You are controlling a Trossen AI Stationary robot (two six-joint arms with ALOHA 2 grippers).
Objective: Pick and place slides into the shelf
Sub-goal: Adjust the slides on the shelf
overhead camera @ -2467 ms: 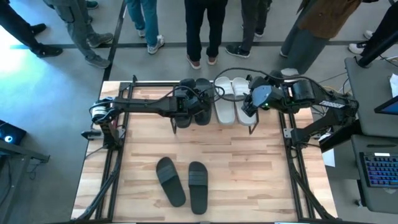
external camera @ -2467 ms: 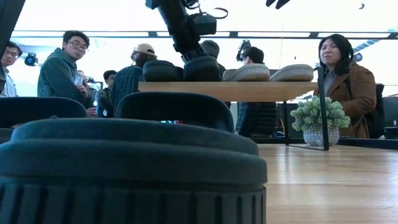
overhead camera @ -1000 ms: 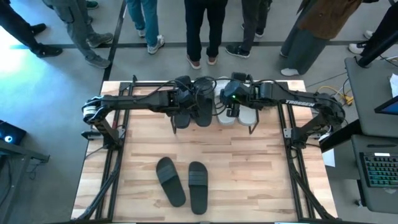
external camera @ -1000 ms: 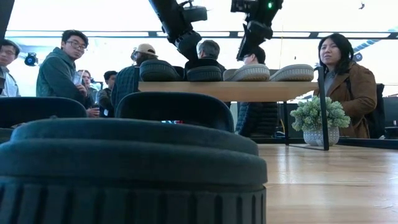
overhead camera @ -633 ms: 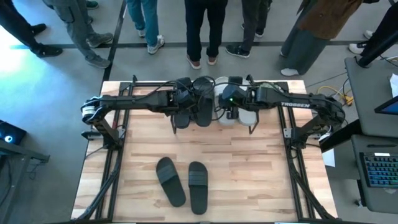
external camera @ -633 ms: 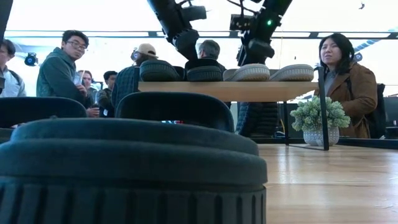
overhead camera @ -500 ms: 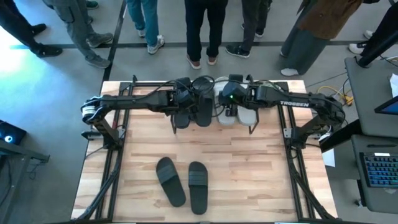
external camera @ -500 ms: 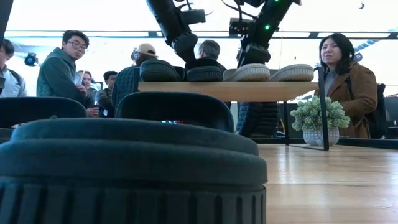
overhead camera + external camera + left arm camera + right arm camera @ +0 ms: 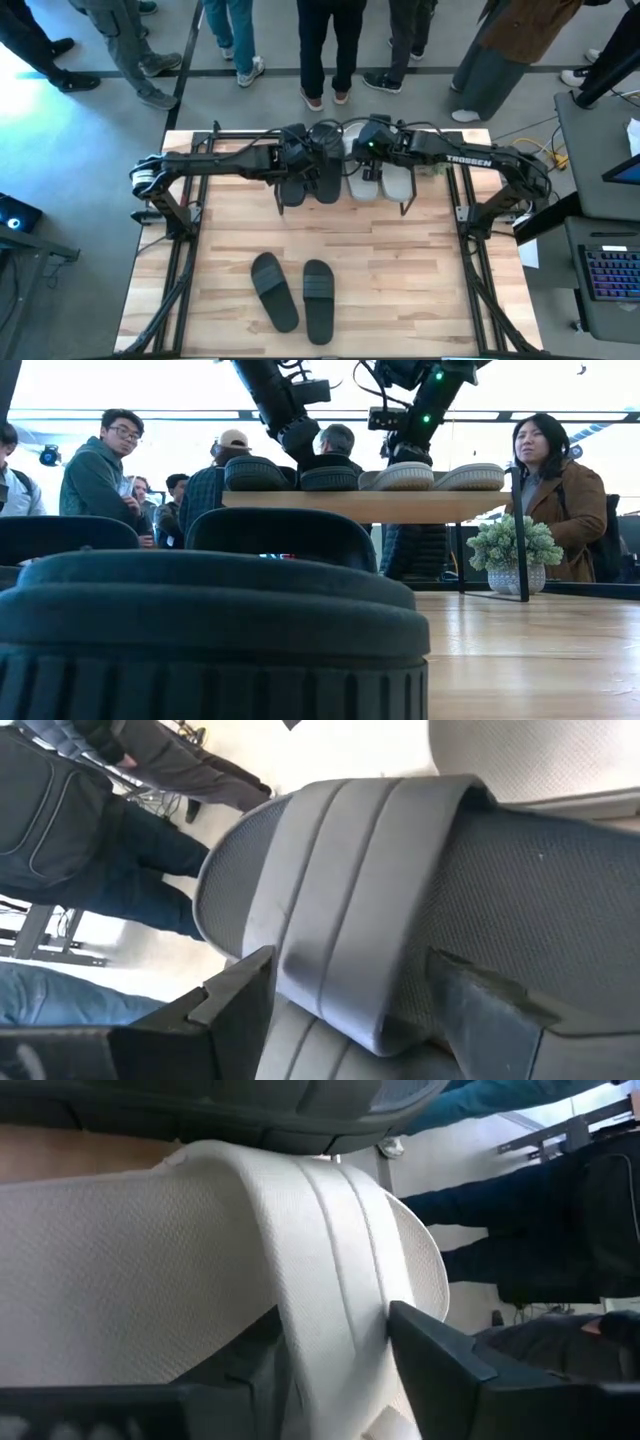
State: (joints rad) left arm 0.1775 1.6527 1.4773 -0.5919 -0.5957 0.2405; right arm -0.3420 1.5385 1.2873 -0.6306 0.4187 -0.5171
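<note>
The shelf [image 9: 350,506] stands at the table's far side with two black slides [image 9: 312,178] and two white slides [image 9: 385,180] resting sole-down on its top board. Two more black slides [image 9: 296,292] lie on the table near its front edge. My left gripper [image 9: 350,960] is open above the shelf, its fingers on either side of a black slide's strap [image 9: 340,900]; I see no contact. My right gripper [image 9: 332,1320] is down on the white slide [image 9: 405,477] next to the black pair, shut on its strap. My right gripper pinches the white slide's strap [image 9: 340,1295] between its two fingers [image 9: 440,1360], one on each edge of the strap. It comes slanting down from the table's right and near side. The slide lies flat, sole on the shelf's top board.
Several people stand close behind the table's far edge. A small potted plant [image 9: 505,550] shows beyond the shelf's right leg in the low view. Black frame rails [image 9: 180,270] run along both table sides. Bare wood lies between the shelf and the front pair.
My right gripper has come down toward the shelf and settled over the strap of the white slide next to the black pair. The black slide next to the white pair has settled flat on the shelf; the other slides there have stayed where they were.
</note>
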